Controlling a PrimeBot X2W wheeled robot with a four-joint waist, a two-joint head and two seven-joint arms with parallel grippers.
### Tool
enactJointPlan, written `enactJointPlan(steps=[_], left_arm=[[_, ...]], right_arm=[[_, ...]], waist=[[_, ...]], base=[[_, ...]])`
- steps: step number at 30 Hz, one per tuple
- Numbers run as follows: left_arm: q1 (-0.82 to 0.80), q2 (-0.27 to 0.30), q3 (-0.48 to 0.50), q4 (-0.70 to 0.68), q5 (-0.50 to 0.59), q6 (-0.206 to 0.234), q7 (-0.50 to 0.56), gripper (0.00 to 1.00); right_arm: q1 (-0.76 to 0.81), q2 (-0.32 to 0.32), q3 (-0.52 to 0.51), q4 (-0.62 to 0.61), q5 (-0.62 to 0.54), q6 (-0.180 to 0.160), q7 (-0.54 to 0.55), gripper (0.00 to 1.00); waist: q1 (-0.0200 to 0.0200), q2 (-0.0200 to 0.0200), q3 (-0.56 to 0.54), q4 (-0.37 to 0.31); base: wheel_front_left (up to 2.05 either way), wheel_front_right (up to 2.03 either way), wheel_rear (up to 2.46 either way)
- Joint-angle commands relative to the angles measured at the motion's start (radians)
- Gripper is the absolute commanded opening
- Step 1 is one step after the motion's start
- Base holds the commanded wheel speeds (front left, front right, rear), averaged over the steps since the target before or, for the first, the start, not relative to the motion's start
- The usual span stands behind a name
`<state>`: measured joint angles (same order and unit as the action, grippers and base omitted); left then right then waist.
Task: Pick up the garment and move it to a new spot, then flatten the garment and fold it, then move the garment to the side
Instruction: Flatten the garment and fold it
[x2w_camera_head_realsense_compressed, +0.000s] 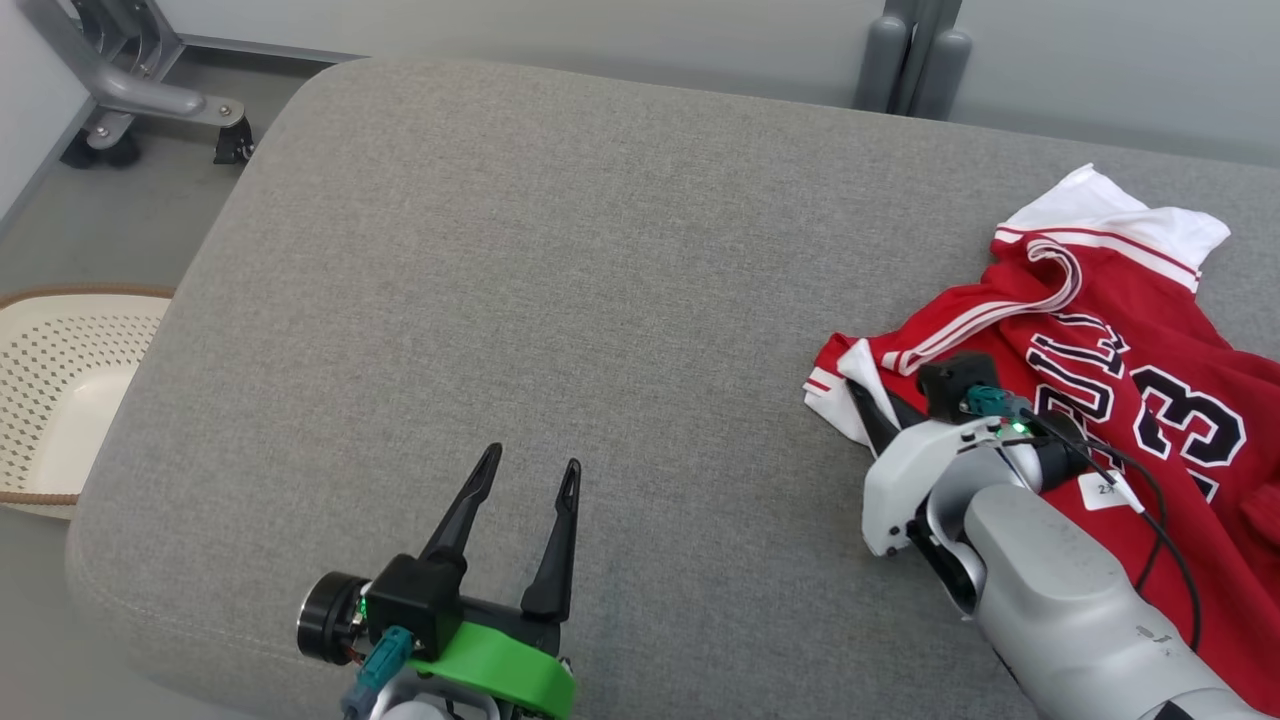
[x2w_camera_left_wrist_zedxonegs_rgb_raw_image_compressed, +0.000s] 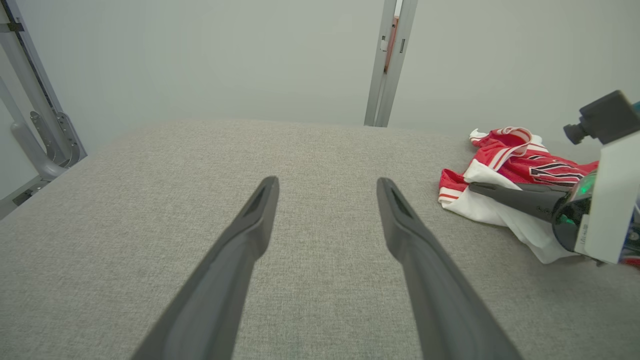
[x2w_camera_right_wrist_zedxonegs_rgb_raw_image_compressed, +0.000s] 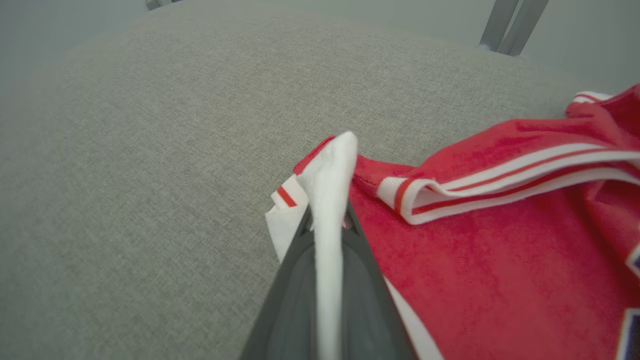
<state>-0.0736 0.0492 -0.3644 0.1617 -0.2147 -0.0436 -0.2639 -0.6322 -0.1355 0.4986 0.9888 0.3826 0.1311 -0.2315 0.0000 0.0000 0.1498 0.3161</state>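
Observation:
The garment (x2w_camera_head_realsense_compressed: 1120, 330) is a red jersey with white trim and black numbers, lying crumpled at the right end of the grey cushion (x2w_camera_head_realsense_compressed: 560, 260). My right gripper (x2w_camera_head_realsense_compressed: 868, 405) is shut on a white fold at the garment's left edge. In the right wrist view that white fold (x2w_camera_right_wrist_zedxonegs_rgb_raw_image_compressed: 327, 200) is pinched between the two dark fingers (x2w_camera_right_wrist_zedxonegs_rgb_raw_image_compressed: 295, 280). The left wrist view shows the garment (x2w_camera_left_wrist_zedxonegs_rgb_raw_image_compressed: 505, 160) at the right with the right gripper (x2w_camera_left_wrist_zedxonegs_rgb_raw_image_compressed: 477, 188) clamped on its white part. My left gripper (x2w_camera_head_realsense_compressed: 527, 478) hovers open over bare cushion near the front edge, its fingers (x2w_camera_left_wrist_zedxonegs_rgb_raw_image_compressed: 250, 225) spread wide.
A cream perforated basket (x2w_camera_head_realsense_compressed: 60, 380) sits on the floor left of the cushion. A grey metal wheeled frame (x2w_camera_head_realsense_compressed: 140, 90) stands at the back left, and grey posts (x2w_camera_head_realsense_compressed: 915, 60) rise behind the cushion. The cushion's left and middle are bare fabric.

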Motion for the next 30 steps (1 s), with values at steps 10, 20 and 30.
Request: enactJointPlan(steps=[10,20,30], left_arm=[[-0.012,0.003,-0.006,0.000,-0.012,0.006,0.000,1.00],[0.021,0.003,0.022,0.007,0.001,0.014,0.000,1.00],[0.030,0.003,0.085,-0.007,0.013,0.007,0.000,1.00]], right_arm=[[-0.015,0.062,0.173,-0.110,0.094,-0.001,-0.027,0.00],[-0.009,0.072,0.411,-0.128,0.208,-0.001,-0.018,1.00],[0.076,-0.041,0.231,-0.249,0.200,-0.001,-0.033,1.00]], waist=[[0.0000,0.0000,-0.026,-0.003],[0.0000,0.0000,-0.040,-0.015],[0.0000,0.0000,-0.082,-0.165]], base=[[0.00,0.00,0.00],[0.00,0.00,0.00],[0.00,0.00,0.00]])
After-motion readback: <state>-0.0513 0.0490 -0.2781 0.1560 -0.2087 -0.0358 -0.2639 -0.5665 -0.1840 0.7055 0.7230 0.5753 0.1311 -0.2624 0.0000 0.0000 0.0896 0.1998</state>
